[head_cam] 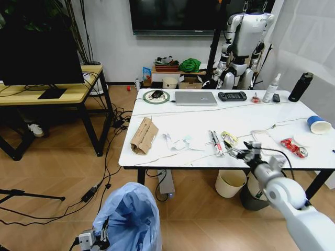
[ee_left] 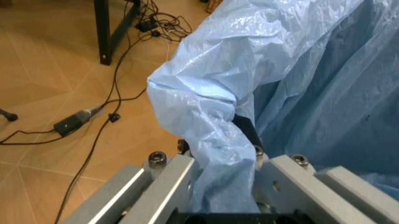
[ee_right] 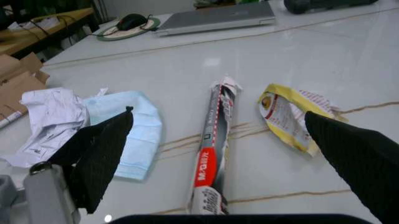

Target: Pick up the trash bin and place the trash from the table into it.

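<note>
The trash bin (head_cam: 131, 218), lined with a crinkly light-blue bag, is low at my left, below the table's (head_cam: 235, 114) front edge. My left gripper (head_cam: 97, 240) (ee_left: 218, 142) is shut on its bag-covered rim (ee_left: 206, 116). Trash lies along the table's front: torn cardboard (head_cam: 144, 135), white paper (head_cam: 175, 142) (ee_right: 53, 119), a long wrapper (head_cam: 216, 142) (ee_right: 215, 149), a yellow wrapper (head_cam: 229, 138) (ee_right: 287, 114), a red can (head_cam: 290, 146), a white lid (head_cam: 302, 139) and a blue cup (head_cam: 317, 124). My right gripper (head_cam: 236, 151) (ee_right: 218, 114) hangs open just over the long wrapper.
At the table's back are a laptop (head_cam: 196, 98), a mouse on a round pad (head_cam: 156, 95), a controller (head_cam: 232, 96), a spray bottle (head_cam: 271, 88) and a black bottle (head_cam: 300, 87). A cream bin (head_cam: 230, 183) stands under the table. Cables (head_cam: 99, 183) cross the floor beside a wooden desk (head_cam: 57, 94).
</note>
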Robot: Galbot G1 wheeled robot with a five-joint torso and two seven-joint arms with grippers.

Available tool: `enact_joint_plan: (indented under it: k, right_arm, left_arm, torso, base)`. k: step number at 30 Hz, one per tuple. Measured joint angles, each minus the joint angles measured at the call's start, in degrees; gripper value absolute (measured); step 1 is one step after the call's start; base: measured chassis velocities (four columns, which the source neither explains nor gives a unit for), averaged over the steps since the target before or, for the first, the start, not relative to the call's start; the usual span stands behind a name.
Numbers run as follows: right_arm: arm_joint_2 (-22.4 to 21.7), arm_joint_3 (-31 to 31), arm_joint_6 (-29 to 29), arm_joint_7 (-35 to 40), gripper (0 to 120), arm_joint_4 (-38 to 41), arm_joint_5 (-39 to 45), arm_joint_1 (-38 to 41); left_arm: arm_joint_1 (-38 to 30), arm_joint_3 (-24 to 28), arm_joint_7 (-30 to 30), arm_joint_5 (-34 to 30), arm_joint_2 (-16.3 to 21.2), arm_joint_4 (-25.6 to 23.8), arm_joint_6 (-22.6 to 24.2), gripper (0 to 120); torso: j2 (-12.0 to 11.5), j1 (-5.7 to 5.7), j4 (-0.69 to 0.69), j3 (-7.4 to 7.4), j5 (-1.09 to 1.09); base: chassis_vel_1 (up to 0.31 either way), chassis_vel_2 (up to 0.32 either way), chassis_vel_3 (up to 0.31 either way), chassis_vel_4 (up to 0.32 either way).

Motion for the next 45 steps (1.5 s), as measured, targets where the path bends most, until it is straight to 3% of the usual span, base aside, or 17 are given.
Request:
enact_joint_plan:
  k: [11, 15, 27, 29, 33, 35, 39, 45]
  right_arm:
    - [1.7, -5.2, -1.8, -0.5, 100, -6.4, -6.4, 4.3]
    - [1.9, -5.9, -1.8, -0.9, 93, -8.1, -7.5, 4.8]
    - [2.3, -5.9, -1.7, -1.3, 45, -7.9, -7.7, 4.1]
    - [2.4, -5.8, -1.7, -1.4, 43, -7.8, -7.7, 4.0]
    - [2.4, -5.5, -1.7, -1.5, 25, -7.4, -7.8, 3.7]
    - [2.3, -5.5, -1.6, -1.5, 22, -7.3, -7.8, 3.6]
    - [2.1, -4.8, -1.3, -1.9, 2, -6.7, -7.9, 3.0]
    - [2.1, -3.2, 0.8, -3.6, 0, -4.8, -8.8, 1.5]
  left_arm:
    - [-0.3, -0.5, -0.3, 0.2, -0.3, -0.3, 0.5, 0]
    - [-0.4, -0.6, -0.4, 0.1, -0.4, -0.3, 0.6, 0]
    - [-0.9, -0.8, -1.2, -0.4, -0.1, -0.7, 1.8, 0]
    - [-1.0, -0.9, -1.3, -0.5, -0.1, -0.8, 2.0, 0]
    - [-1.2, -0.7, -1.5, -0.5, 0.0, -0.9, 2.5, 0]
    - [-1.3, -0.6, -1.5, -0.5, 0.0, -0.9, 2.6, 0]
    - [-1.8, 0.0, -2.1, -0.5, 0.0, -0.4, 2.8, 0]
    - [-2.9, 0.8, -2.8, -1.5, 0.5, 0.4, 4.0, 0]
  torso:
    - [-0.1, -0.04, -0.01, -0.04, 0.00]
    - [-0.1, -0.05, -0.01, -0.05, 0.01]
    - [-0.1, -0.07, -0.01, -0.08, 0.00]
    - [-0.1, -0.07, -0.01, -0.08, 0.00]
    - [-0.1, -0.07, -0.01, -0.08, 0.00]
    - [-0.1, -0.07, -0.01, -0.08, 0.00]
    - [-0.1, -0.07, -0.01, -0.09, 0.00]
    - [-0.1, -0.08, -0.01, -0.09, 0.01]
  base:
    - [0.000, 0.000, 0.000, 0.000]
    - [0.000, 0.000, 0.000, 0.000]
    - [0.000, 0.000, 0.000, 0.000]
    - [0.000, 0.000, 0.000, 0.000]
    - [0.000, 0.000, 0.000, 0.000]
    - [0.000, 0.000, 0.000, 0.000]
    - [0.000, 0.000, 0.000, 0.000]
    - [0.000, 0.000, 0.000, 0.000]
